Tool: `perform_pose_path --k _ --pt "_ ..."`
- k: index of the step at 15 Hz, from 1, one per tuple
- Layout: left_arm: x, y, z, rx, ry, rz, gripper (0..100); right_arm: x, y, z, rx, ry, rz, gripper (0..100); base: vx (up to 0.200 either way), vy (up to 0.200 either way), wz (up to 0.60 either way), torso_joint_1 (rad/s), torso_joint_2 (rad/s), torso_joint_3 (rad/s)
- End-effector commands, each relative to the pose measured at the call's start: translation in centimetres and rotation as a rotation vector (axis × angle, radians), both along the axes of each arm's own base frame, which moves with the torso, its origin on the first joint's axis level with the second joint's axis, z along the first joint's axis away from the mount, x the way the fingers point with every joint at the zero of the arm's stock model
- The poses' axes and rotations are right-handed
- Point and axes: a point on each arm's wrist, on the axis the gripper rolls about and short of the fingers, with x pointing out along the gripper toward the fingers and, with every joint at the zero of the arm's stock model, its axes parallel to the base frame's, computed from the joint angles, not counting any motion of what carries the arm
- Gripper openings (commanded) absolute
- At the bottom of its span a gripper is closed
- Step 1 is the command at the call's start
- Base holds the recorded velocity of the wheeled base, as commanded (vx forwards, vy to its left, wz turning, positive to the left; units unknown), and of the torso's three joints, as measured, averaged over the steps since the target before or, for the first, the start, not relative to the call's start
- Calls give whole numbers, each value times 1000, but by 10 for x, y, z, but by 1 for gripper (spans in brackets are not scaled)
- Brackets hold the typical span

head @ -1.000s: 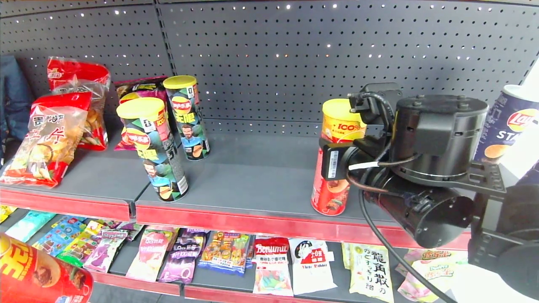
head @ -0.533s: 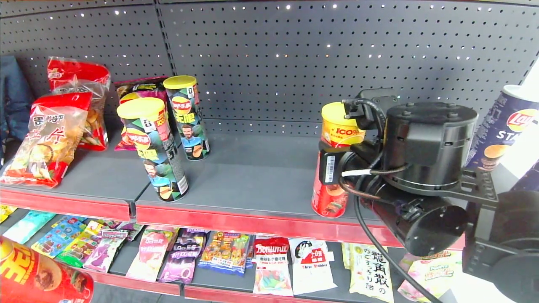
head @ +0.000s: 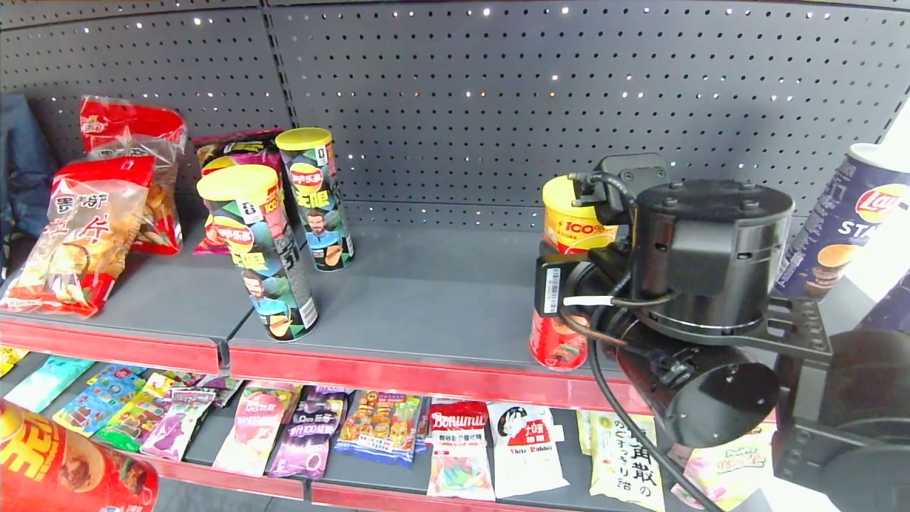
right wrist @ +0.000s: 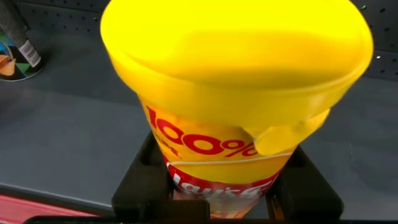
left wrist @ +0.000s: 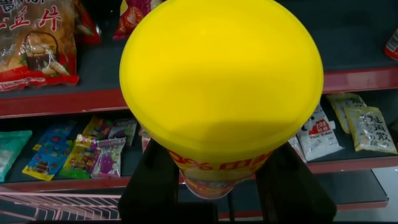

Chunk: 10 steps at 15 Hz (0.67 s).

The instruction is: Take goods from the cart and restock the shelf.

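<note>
Grey pegboard panel point(head: 498, 107) across 12 o'clock; two red snack bags point(head: 78, 235) at 9 o'clock, one behind other; dark blue fabric point(head: 21, 171) at far 9 o'clock edge; purple bag point(head: 234, 149) behind two upright green-black chip cans point(head: 259, 252), yellow lids, 10 o'clock; dark blue chip can point(head: 835, 227) at 3 o'clock; flat candy packets point(head: 455, 448) in row, 6 o'clock

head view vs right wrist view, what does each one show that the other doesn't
Only the head view: red snack bags at the left, sachets one level down, a blue can at the right, and a second red can at the lower left.

Only the right wrist view: the right pincer, its black fingers shut on the can's upper body.

Both: the yellow-lidded red can, upright near the front of the grey shelf.
</note>
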Motion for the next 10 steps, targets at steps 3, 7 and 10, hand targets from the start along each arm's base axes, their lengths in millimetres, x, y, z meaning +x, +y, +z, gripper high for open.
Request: perform_pose_path --k 3,7,10 --pt "-1 0 0 0 -8 2 0 -4 4 0 -2 -2 10 0 0 0 0 0 0 0" --pt "-2 0 0 0 -6 0 0 -3 1 -3 -13 4 -2 0 0 0 0 0 0 0" --pt "-2 0 0 0 -6 2 0 0 -1 -2 -13 1 -23 0 0 0 0 0 0 0"
